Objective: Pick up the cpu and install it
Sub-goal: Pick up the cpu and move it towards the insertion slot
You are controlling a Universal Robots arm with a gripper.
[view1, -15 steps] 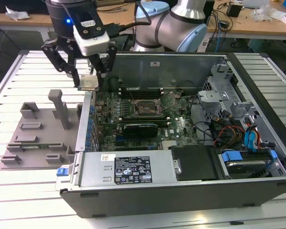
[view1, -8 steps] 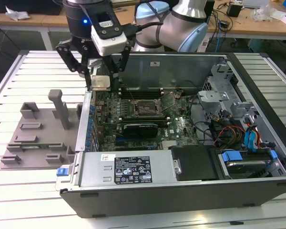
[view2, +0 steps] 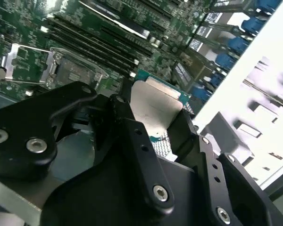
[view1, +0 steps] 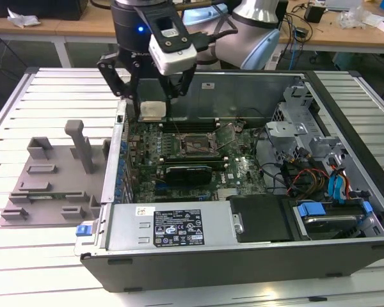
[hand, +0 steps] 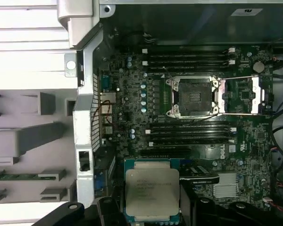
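Note:
The cpu (view1: 153, 110), a flat square chip with a silvery top plate, hangs above the motherboard's corner nearest the case's rear wall, on the exterior view's left. My gripper (view1: 152, 102) is shut on it, one black finger on each opposite edge. Both wrist views show the cpu (hand: 152, 188) (view2: 156, 107) clamped between the fingers (hand: 194, 209) (view2: 127, 117). The open socket (hand: 194, 96) (view1: 193, 146) (view2: 68, 70) lies empty in the middle of the board, its metal load plate (hand: 245, 94) flipped back beside it. The cpu is off to the side of the socket and well above the board.
The open PC case (view1: 243, 262) lies on a slatted white table (view1: 45, 96). A grey plastic tray (view1: 51, 185) sits at the exterior view's left, outside the case. Memory slots (hand: 188, 56) flank the socket. The power supply (view1: 173, 227), cables and blue-tabbed drive bays (view1: 333, 192) fill the case's near side and the exterior view's right.

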